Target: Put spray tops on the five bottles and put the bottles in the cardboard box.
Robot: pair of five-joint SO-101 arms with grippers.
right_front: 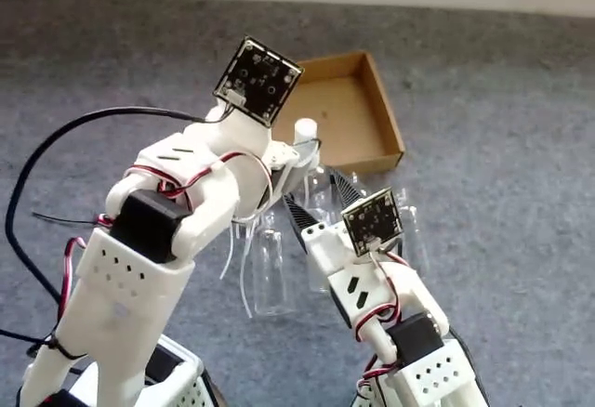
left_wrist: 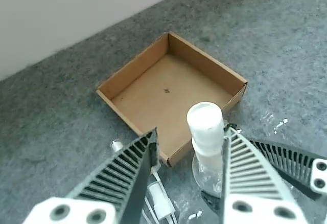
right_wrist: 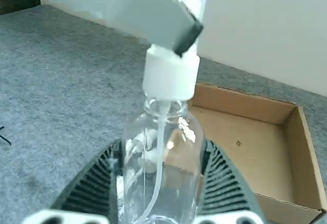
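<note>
The right end effector (right_wrist: 162,155) clamps a clear bottle (right_wrist: 166,178) upright, with the cardboard box (right_front: 339,114) lying just beyond at its 1 o'clock. A white spray top (left_wrist: 205,124) sits on the bottle's neck. The left end effector (left_wrist: 190,134) hangs over it, jaws spread, one finger against the top. Another bottle (right_front: 270,272) rests at 7 o'clock on the grey table (right_front: 502,82).

clear plastic bottle (right_wrist: 161,173): base cut off at frame edge
white plastic spray top (right_wrist: 171,73): head half covered by blurred grey finger (right_wrist: 127,4)
brown cardboard box (right_front: 349,114): corner hidden behind black wrist camera (right_front: 258,77)
</note>
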